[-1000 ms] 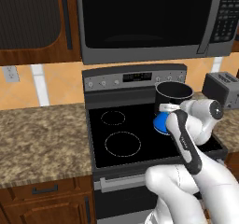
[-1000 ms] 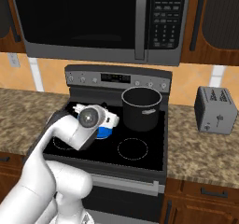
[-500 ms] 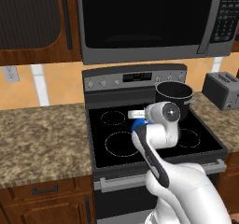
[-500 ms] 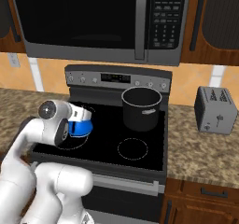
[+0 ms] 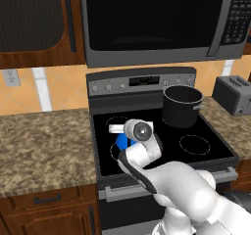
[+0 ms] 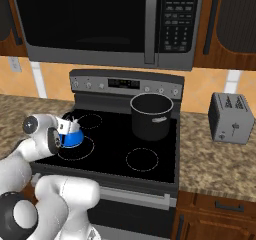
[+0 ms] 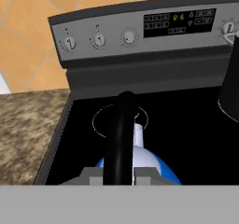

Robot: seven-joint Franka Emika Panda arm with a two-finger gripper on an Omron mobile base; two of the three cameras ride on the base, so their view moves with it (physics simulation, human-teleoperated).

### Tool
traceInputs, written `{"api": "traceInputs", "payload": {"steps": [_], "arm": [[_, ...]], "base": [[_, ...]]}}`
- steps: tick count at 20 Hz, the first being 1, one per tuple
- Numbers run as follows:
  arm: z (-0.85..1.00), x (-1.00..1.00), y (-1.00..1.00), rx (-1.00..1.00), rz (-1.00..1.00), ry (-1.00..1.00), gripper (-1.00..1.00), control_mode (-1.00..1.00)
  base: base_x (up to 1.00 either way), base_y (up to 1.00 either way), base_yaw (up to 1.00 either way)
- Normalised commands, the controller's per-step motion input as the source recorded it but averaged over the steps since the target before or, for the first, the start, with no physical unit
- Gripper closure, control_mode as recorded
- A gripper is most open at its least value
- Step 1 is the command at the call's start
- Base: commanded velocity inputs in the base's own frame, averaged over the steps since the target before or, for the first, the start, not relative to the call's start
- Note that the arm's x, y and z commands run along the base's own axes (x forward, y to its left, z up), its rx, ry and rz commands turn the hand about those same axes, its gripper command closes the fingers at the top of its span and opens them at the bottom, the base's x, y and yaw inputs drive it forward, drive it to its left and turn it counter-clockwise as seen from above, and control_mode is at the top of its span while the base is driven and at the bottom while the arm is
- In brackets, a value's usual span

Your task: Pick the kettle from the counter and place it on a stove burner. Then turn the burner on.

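The small blue kettle (image 6: 71,138) hangs low over the front-left stove burner (image 6: 84,150), the largest white ring on the black cooktop. I cannot tell whether it touches the glass. My gripper (image 6: 67,124) is shut on its thin black handle (image 7: 119,134), which rises between the two fingertips of the gripper (image 7: 119,174) in the hand view, with the blue body (image 7: 156,167) just below. From the left base view the kettle (image 5: 122,141) peeks out behind the white wrist and gripper (image 5: 120,130). The speckled counter (image 5: 44,141) runs left of the stove.
A big dark-grey pot (image 5: 181,105) (image 6: 151,116) stands on the rear-right burner, right of the kettle. The control knobs (image 7: 98,40) line the stove's back panel. A toaster (image 6: 231,118) sits on the right counter. A microwave hangs overhead.
The arm has swung left across the cooktop with the kettle, from beside the pot to above the front-left burner. The pot has not moved.
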Motion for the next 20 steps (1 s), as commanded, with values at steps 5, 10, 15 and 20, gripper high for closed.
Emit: {"api": "traceInputs", "payload": {"steps": [5,10,15,20], "arm": [[-0.52,0.16,0.36,0.00,0.00,0.00,1.00,-1.00],[-0.51,0.07,0.03,-0.04,0.00,0.00,1.00,-1.00],[-0.09,0.37,-0.38,0.00,0.00,-0.06,1.00,-1.00],[-0.05,0.14,-0.19,-0.01,0.01,-0.01,1.00,-1.00]], "base": [[0.00,0.00,0.00],[0.00,0.00,0.00],[0.00,0.00,0.00],[0.00,0.00,0.00]]}}
